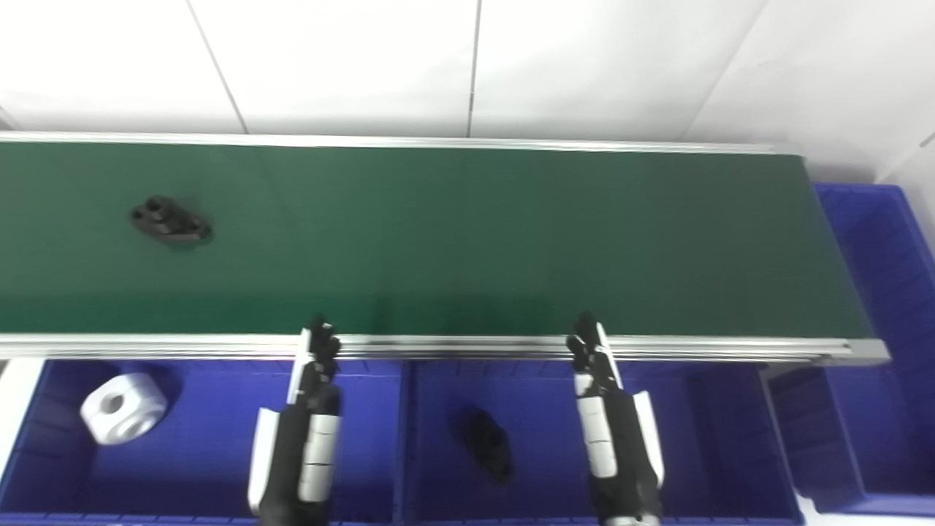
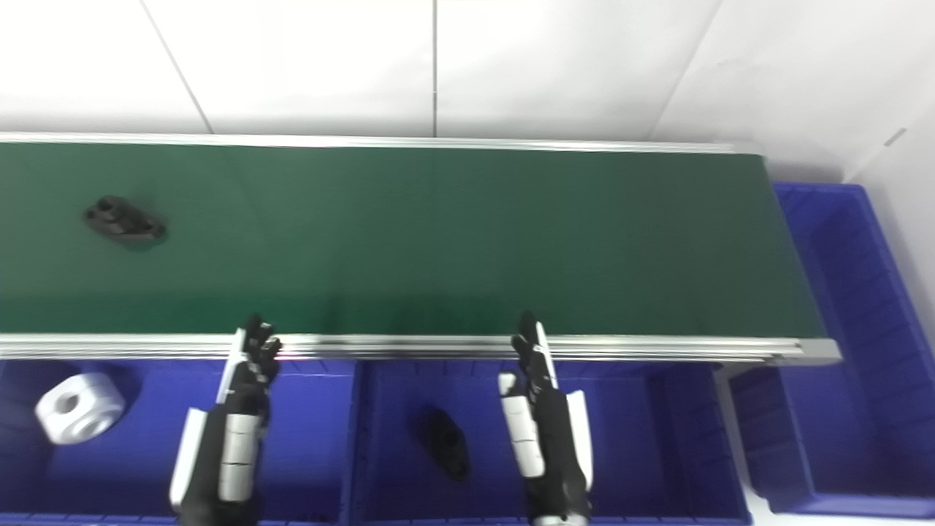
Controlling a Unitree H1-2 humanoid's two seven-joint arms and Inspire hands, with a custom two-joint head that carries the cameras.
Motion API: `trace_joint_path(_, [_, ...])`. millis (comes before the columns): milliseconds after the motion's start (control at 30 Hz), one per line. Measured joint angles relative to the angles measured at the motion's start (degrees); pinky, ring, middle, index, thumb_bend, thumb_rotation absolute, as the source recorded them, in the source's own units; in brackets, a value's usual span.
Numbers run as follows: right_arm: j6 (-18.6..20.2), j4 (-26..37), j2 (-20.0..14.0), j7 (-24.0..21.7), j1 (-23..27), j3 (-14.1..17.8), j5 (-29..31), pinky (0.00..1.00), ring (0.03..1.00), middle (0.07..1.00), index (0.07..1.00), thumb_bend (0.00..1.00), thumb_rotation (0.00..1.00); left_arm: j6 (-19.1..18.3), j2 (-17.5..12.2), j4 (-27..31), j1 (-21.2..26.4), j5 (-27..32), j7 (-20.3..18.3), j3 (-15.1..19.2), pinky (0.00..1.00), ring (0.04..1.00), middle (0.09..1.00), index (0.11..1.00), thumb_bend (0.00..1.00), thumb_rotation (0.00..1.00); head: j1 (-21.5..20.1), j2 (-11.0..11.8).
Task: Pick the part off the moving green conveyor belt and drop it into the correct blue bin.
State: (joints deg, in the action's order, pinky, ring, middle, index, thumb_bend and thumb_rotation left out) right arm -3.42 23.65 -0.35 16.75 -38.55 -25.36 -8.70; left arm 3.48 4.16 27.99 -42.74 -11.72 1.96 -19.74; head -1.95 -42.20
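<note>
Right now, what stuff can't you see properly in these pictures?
- Black part in the middle bin: blurred in both views, so its shape is unclear.
- Left hand and right hand: seen edge-on and cut off by the bottom edge; open or shut is unclear.
- Left bin with the white part: its left side is cut off in the right eye view.
- Black part on the belt: too small for fine detail.

Belt (image 1: 467, 234) is matt green, smooth, with a brushed-metal rail (image 1: 453, 346). Bins (image 1: 204, 453) look like glossy blue plastic. Black part (image 1: 170, 220) is matt; white part (image 1: 123, 406) is smooth plastic.
</note>
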Motion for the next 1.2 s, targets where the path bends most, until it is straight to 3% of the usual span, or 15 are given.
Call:
trace_joint_path(33, [-0.7,-0.4,0.0,-0.1,-0.1,0.1,0.4,1.00,0.968,0.987,0.998,0.71,1.00,0.9,0.0,-0.3,0.0,-0.4,0.3,-0.1,0.99,0.970,0.990,0.992,0.49,1.00,1.9,1.7])
trace_joint_path(300, [-6.8,-7.1,0.1,-1.2,-1.4,1.4,1.5,0.99,0.968,0.986,0.985,0.73,1.00,7.9,-0.5,-8.7,0.7,-2.4,3.1,0.1,0.91,0.956,0.980,0.963,0.53,0.92,5.0,5.4])
trace_joint_path(700, [-10.7,-7.7,1.7,-4.9,-1.0,4.5,5.4,1.00,0.990,1.000,1.000,0.71,1.00,9.3,-0.7,-12.8,2.3,-4.8,4.9,0.2,0.88,0.947,0.953,0.924,0.59,0.89,8.7,11.0])
trace_joint_path(967, [-11.0,-8.9,1.4,-7.4,-0.9,6.6,6.5,1.00,1.000,1.000,1.000,0.74,1.00,10.4,-0.8,-14.8,3.0,-4.8,6.0,0.1,0.89,0.941,0.954,0.928,0.56,0.89,12.1,13.2])
trace_joint_path(1200, [-11.9,-10.0,1.0,-9.3,-0.6,8.2,7.4,1.00,1.000,1.000,1.000,0.73,1.00,11.3,-0.9,-16.7,3.6,-4.8,6.2,0.2,0.89,0.917,0.923,0.897,0.54,0.90,12.8,14.4])
